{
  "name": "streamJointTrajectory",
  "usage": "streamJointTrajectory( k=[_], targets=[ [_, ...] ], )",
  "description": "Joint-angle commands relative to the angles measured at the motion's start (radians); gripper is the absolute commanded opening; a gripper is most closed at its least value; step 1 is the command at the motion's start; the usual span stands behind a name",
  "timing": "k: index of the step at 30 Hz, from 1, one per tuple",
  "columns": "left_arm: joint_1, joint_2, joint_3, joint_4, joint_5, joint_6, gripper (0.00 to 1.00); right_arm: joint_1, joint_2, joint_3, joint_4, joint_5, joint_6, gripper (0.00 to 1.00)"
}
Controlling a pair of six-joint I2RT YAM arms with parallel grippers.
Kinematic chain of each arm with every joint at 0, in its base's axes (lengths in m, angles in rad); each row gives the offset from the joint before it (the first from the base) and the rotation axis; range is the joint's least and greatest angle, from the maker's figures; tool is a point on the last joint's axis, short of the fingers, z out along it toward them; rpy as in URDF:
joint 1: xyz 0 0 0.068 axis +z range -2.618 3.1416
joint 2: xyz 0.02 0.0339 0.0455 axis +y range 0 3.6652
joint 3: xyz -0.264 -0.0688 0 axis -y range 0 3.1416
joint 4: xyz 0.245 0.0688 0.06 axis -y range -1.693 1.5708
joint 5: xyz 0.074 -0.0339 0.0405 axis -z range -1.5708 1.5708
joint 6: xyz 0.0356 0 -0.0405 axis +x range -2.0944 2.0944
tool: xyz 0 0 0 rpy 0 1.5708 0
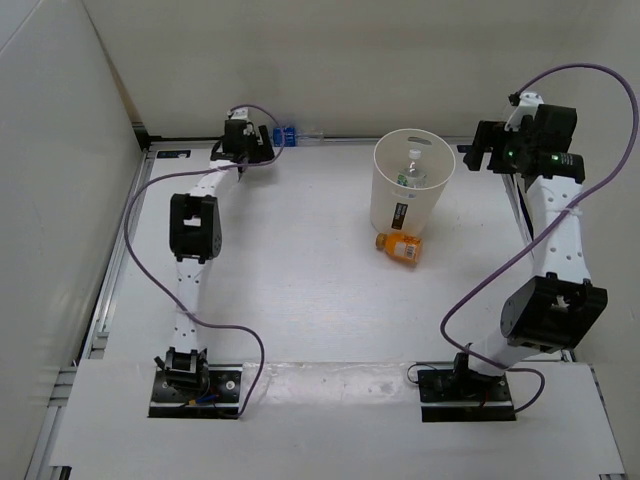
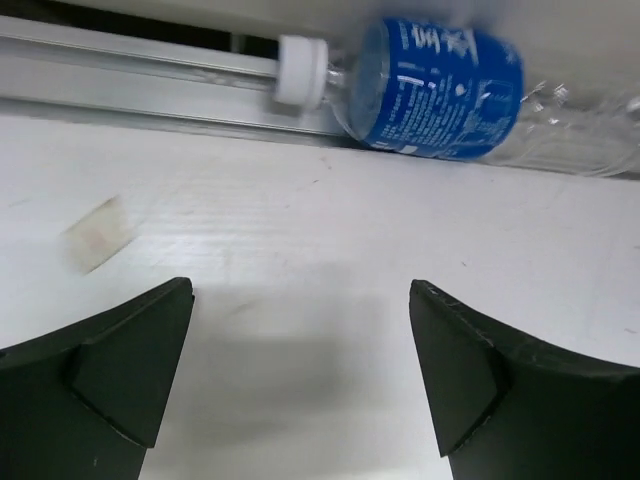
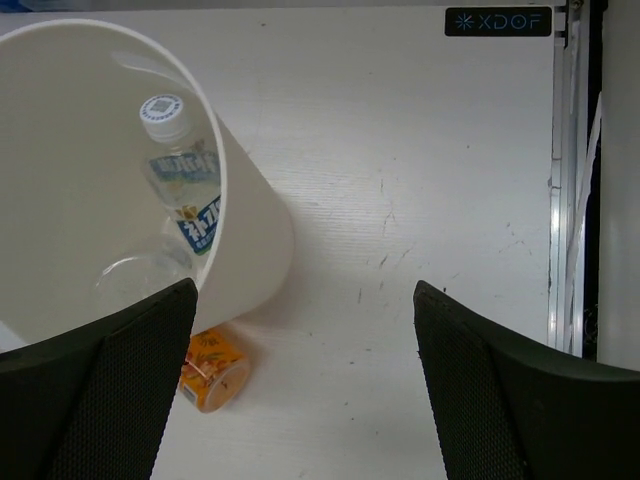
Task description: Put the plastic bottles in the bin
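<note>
Three plastic bottles are being shown in the top view. A clear bottle (image 1: 412, 172) is already being contained by the bin (image 1: 384, 205), right of centre. An orange bottle (image 1: 398, 247) is being left on its side just below the bin's base. A blue-labelled bottle (image 1: 290, 133) is being left lying along the upper edge of the table (image 1: 300, 290), left of centre. The left gripper (image 1: 266, 140) is being held just left of this bottle, far nearer to it than the right gripper (image 1: 472, 150), which is being held at the upper right beside the bin's rim.

In the left wrist view, the left gripper (image 2: 300, 300) is being held wide apart and empty. The blue-labelled bottle (image 2: 440, 88) is being seen across the top of the frame, ahead of the fingers and offset right. Its long axis is running left to right against the rail (image 2: 150, 90), cap leftward. That axis is probably being matched by the jaws' closing line, so a wrist turn is likely being called for.

In the right wrist view, the right gripper (image 3: 305, 295) is likewise being held spread and empty. The bin (image 3: 255, 230) is being seen at upper left, with the clear bottle (image 3: 185, 180) inside and the orange bottle (image 3: 212, 370) below it.
</note>
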Motion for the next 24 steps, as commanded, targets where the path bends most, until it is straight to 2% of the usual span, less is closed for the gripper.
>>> streamJointTrajectory(
  k=[1, 2, 5, 7, 8, 10, 11, 12, 13, 14, 15, 18, 19, 20, 22, 24],
  targets=[
    [0.021, -0.297, -0.103, 0.091, -0.042, -0.065, 1.0, -0.006, 0.046, -0.013, 0.097, 0.049, 0.02, 0.9],
    [0.021, -0.352, -0.19, 0.117, -0.035, -0.03, 1.0, -0.022, 0.056, -0.017, 0.114, 0.014, 0.062, 0.9],
    [0.022, -0.478, -0.253, 0.047, -0.029, 0.027, 1.0, -0.056, 0.09, -0.017, 0.153, -0.04, 0.156, 0.9],
    [0.031, -0.584, -0.254, -0.169, -0.031, 0.067, 1.0, -0.055, 0.113, 0.012, 0.139, -0.005, 0.17, 0.9],
    [0.033, -0.607, -0.254, -0.226, -0.043, 0.073, 1.0, -0.053, 0.12, 0.038, 0.128, 0.031, 0.164, 0.9],
    [0.05, -0.72, -0.345, -0.378, -0.064, 0.07, 1.0, -0.043, 0.154, 0.067, 0.09, 0.082, 0.169, 0.9],
    [0.054, -0.751, -0.387, -0.394, -0.054, 0.075, 1.0, -0.044, 0.156, 0.063, 0.09, 0.117, 0.169, 0.9],
    [0.074, -0.779, -0.528, -0.394, -0.042, 0.08, 1.0, -0.05, 0.137, 0.037, 0.097, 0.112, 0.167, 0.9],
    [0.08, -0.881, -0.58, -0.374, -0.046, 0.08, 1.0, -0.059, 0.124, 0.03, 0.1, 0.075, 0.166, 0.9],
    [0.086, -0.912, -0.629, -0.354, -0.049, 0.08, 1.0, -0.061, 0.111, 0.026, 0.09, 0.075, 0.162, 0.9],
    [0.09, -0.978, -0.762, -0.296, -0.058, 0.075, 1.0, -0.064, 0.111, 0.023, 0.078, 0.066, 0.158, 0.9],
    [0.111, -1.099, -0.89, -0.192, -0.065, 0.031, 1.0, -0.029, 0.099, 0.055, -0.027, 0.146, 0.139, 0.9],
    [0.12, -1.118, -0.931, -0.173, -0.054, 0.023, 1.0, 0.015, 0.099, 0.065, -0.054, 0.267, 0.144, 0.9],
    [0.123, -1.153, -0.962, -0.168, -0.043, 0.023, 1.0, 0.026, 0.097, 0.102, -0.155, 0.317, 0.144, 0.9],
    [0.126, -1.172, -0.991, -0.17, -0.032, 0.046, 1.0, 0.043, 0.09, 0.107, -0.224, 0.348, 0.08, 0.9],
    [0.126, -1.204, -1.016, -0.165, -0.04, 0.072, 1.0, 0.03, 0.027, 0.043, -0.229, 0.346, 0.078, 0.9]
  ],
)
